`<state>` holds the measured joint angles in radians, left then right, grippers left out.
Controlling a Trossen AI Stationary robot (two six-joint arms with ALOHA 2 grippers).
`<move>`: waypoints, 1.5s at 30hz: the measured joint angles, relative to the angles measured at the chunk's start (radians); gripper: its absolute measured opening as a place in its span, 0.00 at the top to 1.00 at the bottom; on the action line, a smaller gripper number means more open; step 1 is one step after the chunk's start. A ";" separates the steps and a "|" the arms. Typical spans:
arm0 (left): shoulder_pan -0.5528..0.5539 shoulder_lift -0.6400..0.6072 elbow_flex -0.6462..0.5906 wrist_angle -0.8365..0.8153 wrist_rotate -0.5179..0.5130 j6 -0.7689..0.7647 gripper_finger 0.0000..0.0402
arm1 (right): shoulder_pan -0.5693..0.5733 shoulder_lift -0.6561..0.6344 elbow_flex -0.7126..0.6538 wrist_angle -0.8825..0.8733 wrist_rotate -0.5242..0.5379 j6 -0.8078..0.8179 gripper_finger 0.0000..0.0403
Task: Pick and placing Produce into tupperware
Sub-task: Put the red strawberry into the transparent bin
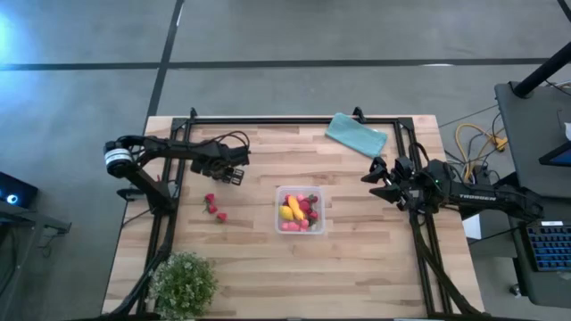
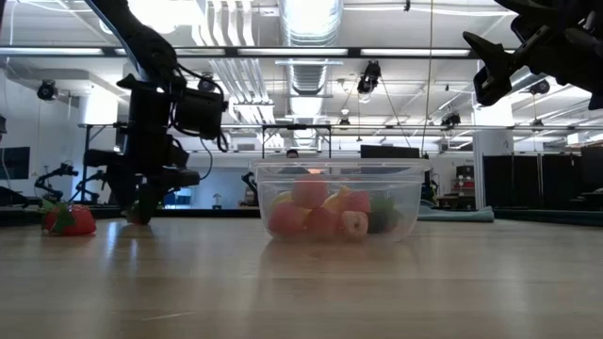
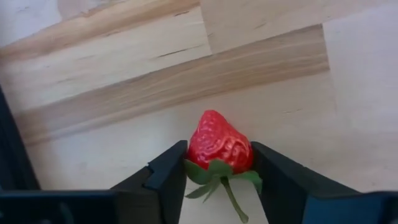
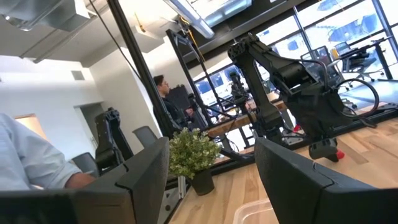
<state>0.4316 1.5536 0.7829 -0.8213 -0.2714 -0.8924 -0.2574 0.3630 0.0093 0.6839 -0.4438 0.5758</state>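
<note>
A clear tupperware (image 1: 301, 210) (image 2: 337, 201) sits mid-table with a yellow banana, a lemon and red and pink pieces inside. Three loose red strawberries (image 1: 214, 208) lie on the wood to its left; one shows in the low view (image 2: 68, 219). My left gripper (image 1: 234, 175) (image 3: 219, 180) is low over the table, beyond those berries, shut on another strawberry (image 3: 219, 144). My right gripper (image 1: 379, 183) (image 4: 211, 180) (image 2: 482, 68) hangs open in the air to the right of the tupperware, holding nothing. My left gripper pinches the strawberry between its two fingers, one finger (image 3: 171, 171) on each side of the berry's wide leafy end (image 3: 211, 167). The red tip points away from the wrist and the green stem points back between the fingers. The fingers come from above, pointing down at the table. Whether the berry is lifted clear, I cannot tell.
A folded teal cloth (image 1: 357, 135) lies at the far right of the table. A leafy green plant (image 1: 183, 283) stands at the near left corner. A black frame (image 1: 294, 119) runs along the far edge and both sides. People sit in the room behind.
</note>
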 joint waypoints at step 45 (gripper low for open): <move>-0.369 -0.044 0.389 -0.212 0.326 0.366 0.42 | 0.000 0.000 0.000 0.000 0.000 0.000 0.43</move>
<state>0.0626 1.5096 1.1715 -1.0331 0.0545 -0.5262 -0.2575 0.3634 0.0093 0.6839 -0.4438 0.5761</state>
